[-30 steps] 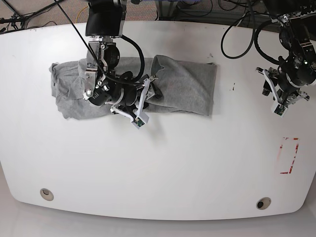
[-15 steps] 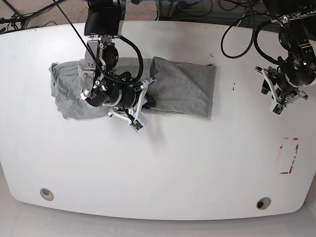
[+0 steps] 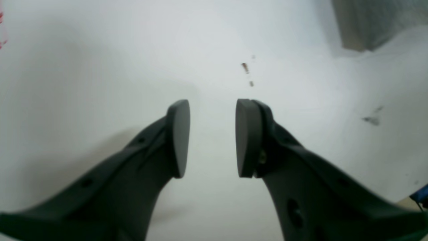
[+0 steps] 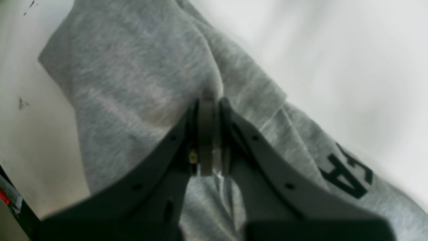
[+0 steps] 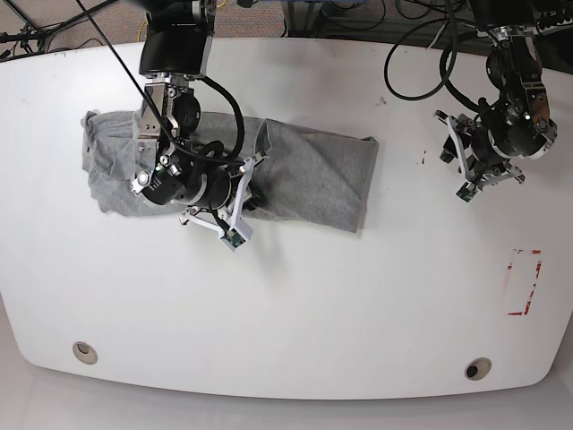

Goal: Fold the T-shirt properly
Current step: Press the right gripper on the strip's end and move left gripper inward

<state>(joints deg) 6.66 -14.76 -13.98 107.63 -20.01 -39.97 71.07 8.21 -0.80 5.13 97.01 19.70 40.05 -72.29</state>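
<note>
The T-shirt (image 5: 309, 170) lies in a long, already narrowed band across the upper left part of the white table (image 5: 295, 305), its left end rumpled and its right end squared off. The right gripper (image 4: 210, 134) sits over the middle of that band with its jaws pressed together on a pinched ridge of grey fabric; the wrist view shows cloth bunched up between the pads and black lettering (image 4: 347, 174) running off to the lower right. The left gripper (image 3: 211, 137) hovers over bare table well to the garment's right, jaws partly apart and holding nothing, with only a corner of the shirt (image 3: 367, 23) in the top edge of its view.

The step in hand looks like a short tug, drawing the whole band a little left and toward the front. To do it well, the pinch should take every layer stacked at that ridge, not just the top one, or the lower layers will stay behind and the band will skew. Lift only a little, then pull straight so the edges stay parallel. Soft jersey drags and wrinkles, so a slow pull helps. The free left gripper could pin the far right end, since nothing anchors it now. Lay the fabric flat before letting go
</note>
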